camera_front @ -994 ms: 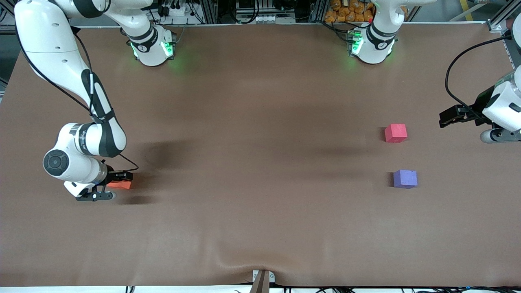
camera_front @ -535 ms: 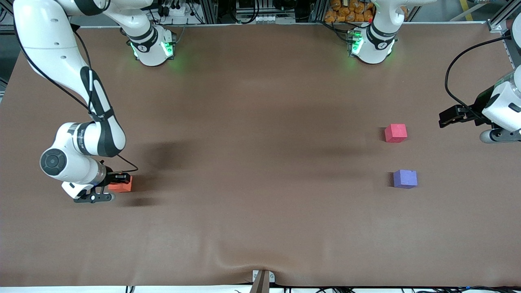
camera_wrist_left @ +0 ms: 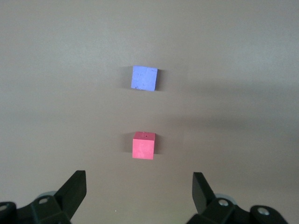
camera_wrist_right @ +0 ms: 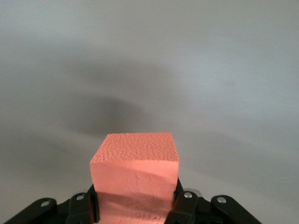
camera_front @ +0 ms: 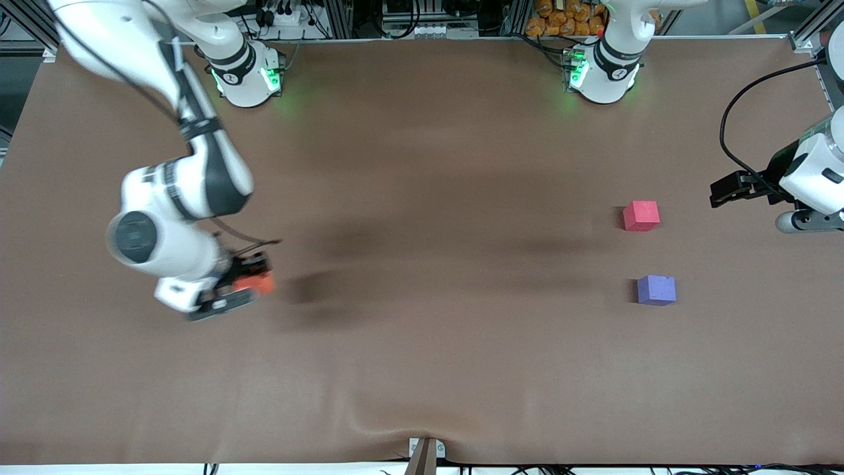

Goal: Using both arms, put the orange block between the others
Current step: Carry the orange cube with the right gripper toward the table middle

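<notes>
My right gripper point(camera_front: 248, 282) is shut on the orange block point(camera_front: 263, 284), held well above the table near the right arm's end. In the right wrist view the orange block point(camera_wrist_right: 135, 170) fills the space between the black fingers point(camera_wrist_right: 80, 206). The others stand at the left arm's end, with a gap between them. The red-pink block point(camera_front: 641, 216) is farther from the front camera than the purple-blue block point(camera_front: 656, 290). My left gripper point(camera_front: 720, 192) waits open high above the table. Its wrist view shows the red-pink block point(camera_wrist_left: 143, 145) and the purple-blue block point(camera_wrist_left: 144, 78) ahead of the spread fingers point(camera_wrist_left: 74, 189).
The brown table cover point(camera_front: 422, 343) has a small ridge at its front edge by a metal bracket point(camera_front: 425, 452). The green-lit arm bases point(camera_front: 247, 76) stand along the table's back edge.
My right arm has lifted the orange block off the table and carried it toward the left arm's end. The left arm has not moved.
</notes>
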